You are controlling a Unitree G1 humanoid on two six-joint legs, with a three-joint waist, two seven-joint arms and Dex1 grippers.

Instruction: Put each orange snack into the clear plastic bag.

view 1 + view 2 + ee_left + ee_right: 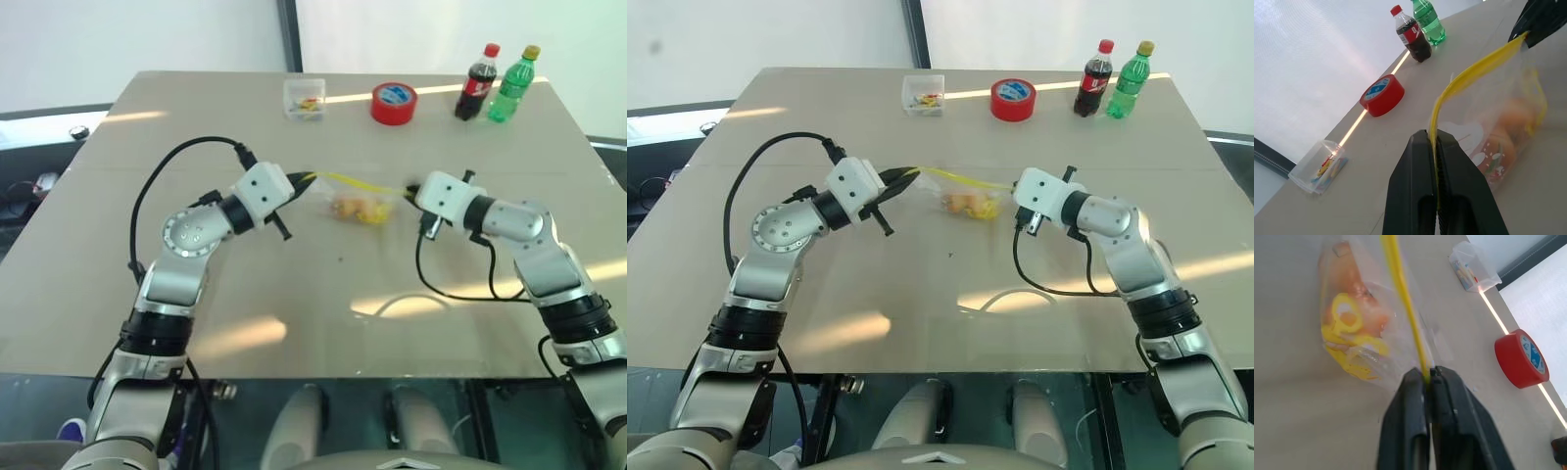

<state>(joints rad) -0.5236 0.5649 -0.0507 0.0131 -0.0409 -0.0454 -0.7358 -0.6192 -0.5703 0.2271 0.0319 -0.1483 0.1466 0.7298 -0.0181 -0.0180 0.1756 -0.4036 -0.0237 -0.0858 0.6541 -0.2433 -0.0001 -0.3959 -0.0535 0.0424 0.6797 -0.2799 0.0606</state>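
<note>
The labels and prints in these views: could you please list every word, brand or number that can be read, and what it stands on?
None can be read.
Cola bottle: red label with white marks, too blurred.
Green bottle: label illegible.
Red tape roll: blue and white core label, too small.
Clear plastic bag: yellow print, shapes only.
Small clear box: no text visible.

This looks like a robotics lab or test room rather than a home or shop. A plain beige table stands alone against bare white walls, with a dark vertical post behind it. The things on it read as a laid-out set of test props — a red tape roll, a cola bottle, a green soda bottle and a small clear box lined up along the far edge. Black cables loop loosely over the tabletop — an experimental rig, not a finished installation.
</note>
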